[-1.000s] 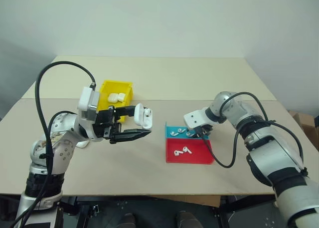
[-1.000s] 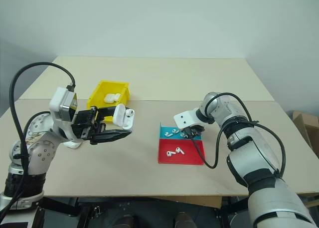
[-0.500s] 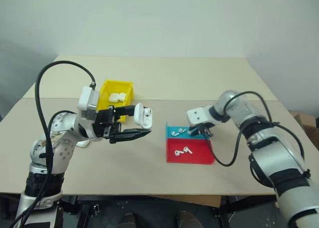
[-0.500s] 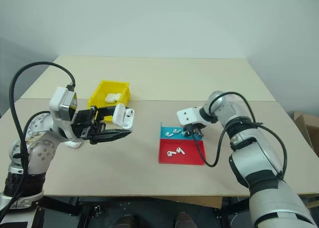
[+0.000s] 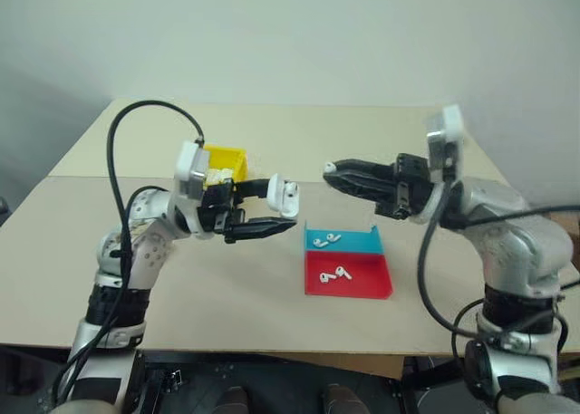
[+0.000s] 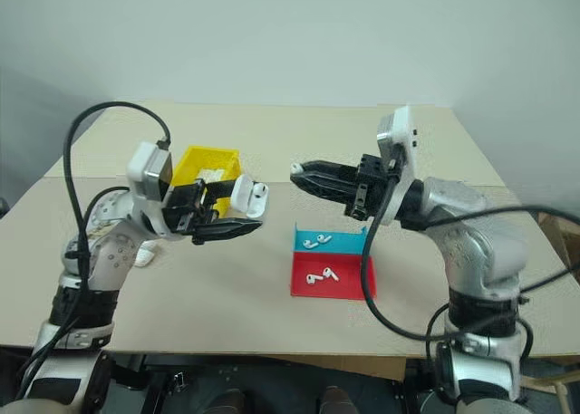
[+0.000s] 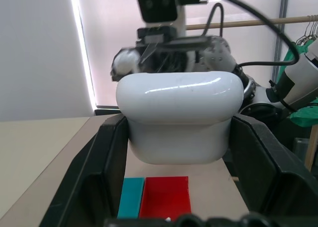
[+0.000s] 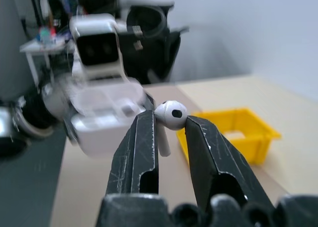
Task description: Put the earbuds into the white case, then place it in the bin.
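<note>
We found both arms raised over the table [image 5: 272,314], grippers pointing at each other with a gap between their tips.

The left gripper [image 5: 276,207] was clamped on the white case [image 5: 287,197], lid flipped open; in the left wrist view the case [image 7: 179,115] sat wedged between the two black fingers [image 7: 94,172], filling the space between them.

The right gripper [image 5: 337,171] was pinched on one of the earbuds [image 8: 171,114]. In the right wrist view its rounded head showed at the fingertips [image 8: 144,132], stem running down between them, and the open case showed just past it.

Below and between the grippers lay the flat tray [image 5: 349,285], red nearer us and blue farther off. One earbud pair lay on the blue part [image 5: 324,241], another on the red [image 5: 333,273]. Nothing stood between the two grippers.

The bin [image 6: 201,165], yellow, sat behind the left gripper, partly hidden by that arm; white cases lay inside [image 6: 212,174], count unclear. A small white object [image 6: 143,255] rested on the table beside the left arm, too small to identify.
</note>
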